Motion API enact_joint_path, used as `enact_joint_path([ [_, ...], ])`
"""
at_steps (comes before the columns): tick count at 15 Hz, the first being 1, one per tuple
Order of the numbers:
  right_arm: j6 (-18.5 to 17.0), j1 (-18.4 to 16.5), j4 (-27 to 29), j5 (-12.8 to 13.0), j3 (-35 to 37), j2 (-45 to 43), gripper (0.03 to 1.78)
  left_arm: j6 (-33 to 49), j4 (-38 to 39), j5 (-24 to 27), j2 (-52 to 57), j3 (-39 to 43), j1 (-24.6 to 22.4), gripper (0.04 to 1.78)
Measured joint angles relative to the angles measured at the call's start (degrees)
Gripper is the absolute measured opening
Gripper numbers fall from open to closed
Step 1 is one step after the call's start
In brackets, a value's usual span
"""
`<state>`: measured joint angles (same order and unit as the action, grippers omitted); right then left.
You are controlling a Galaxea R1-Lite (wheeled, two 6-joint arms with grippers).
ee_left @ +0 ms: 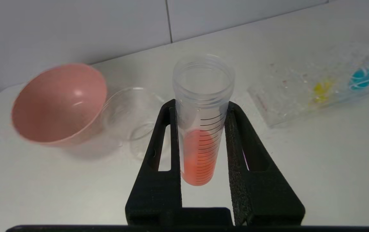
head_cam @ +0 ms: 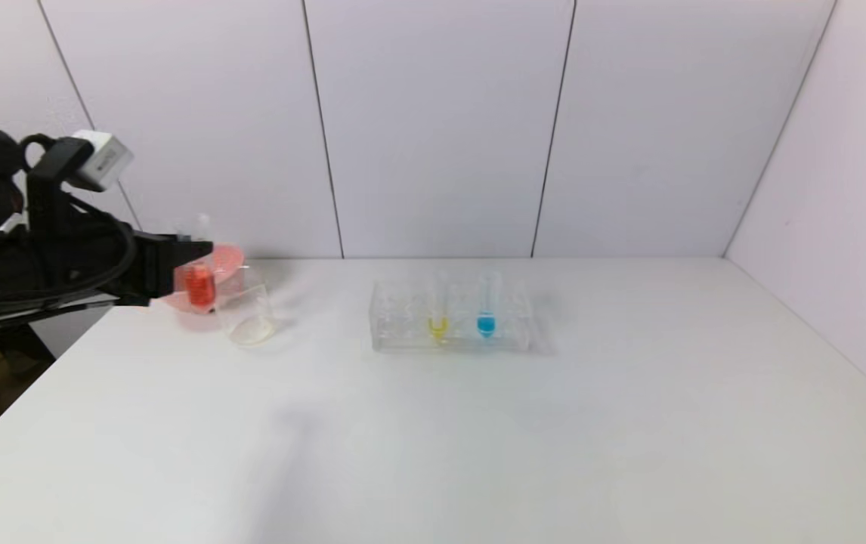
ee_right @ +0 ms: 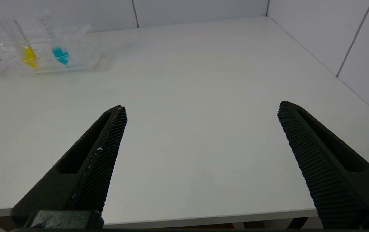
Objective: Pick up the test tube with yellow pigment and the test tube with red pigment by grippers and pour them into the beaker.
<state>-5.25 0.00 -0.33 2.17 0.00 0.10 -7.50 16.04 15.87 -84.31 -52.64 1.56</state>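
Test tube with red pigment [ee_left: 200, 141] upright, mouth up, pinched by left gripper [ee_left: 200, 112] fingers; right gripper [ee_right: 200, 138] fingers spread.

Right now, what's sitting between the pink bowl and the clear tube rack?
The beaker, right beside the pink bowl; from there to the tube rack the table is bare, as the head view shows.

bowl [ee_left: 59, 103] pink | held tube [ee_left: 200, 129] clear, black graduations, red-orange liquid | racked tubes: yellow [head_cam: 438, 326], blue [head_cam: 486, 325] | gripper fingers [ee_left: 158, 167] black | table [head_cam: 554, 438] white
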Motion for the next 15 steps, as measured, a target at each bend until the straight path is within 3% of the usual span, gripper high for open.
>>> enact_joint_path([
  [2, 0.00, 0.00, 0.02, 0.00, 0.00, 0.00, 1.71, -6.94, -6.16, 7.91, 1.12, -1.05, -7.90, 0.43],
  [4, 0.02, 0.00, 0.00, 0.00, 0.00, 0.00, 1.71, -14.19, -12.46, 11.33, 0.52, -3.89, -11.69, 0.43],
  [10, 0.00, 0.00, 0.00, 0.02, 0.00, 0.00, 1.71, -24.91, -22.65, 11.24, -9.24, -17.13, -13.17, 0.43],
  [15, 0.00, 0.00, 0.02, 0.02, 0.00, 0.00, 1.71, -30.70, -31.85, 5.86, -19.55, -30.27, -12.39, 0.43],
])
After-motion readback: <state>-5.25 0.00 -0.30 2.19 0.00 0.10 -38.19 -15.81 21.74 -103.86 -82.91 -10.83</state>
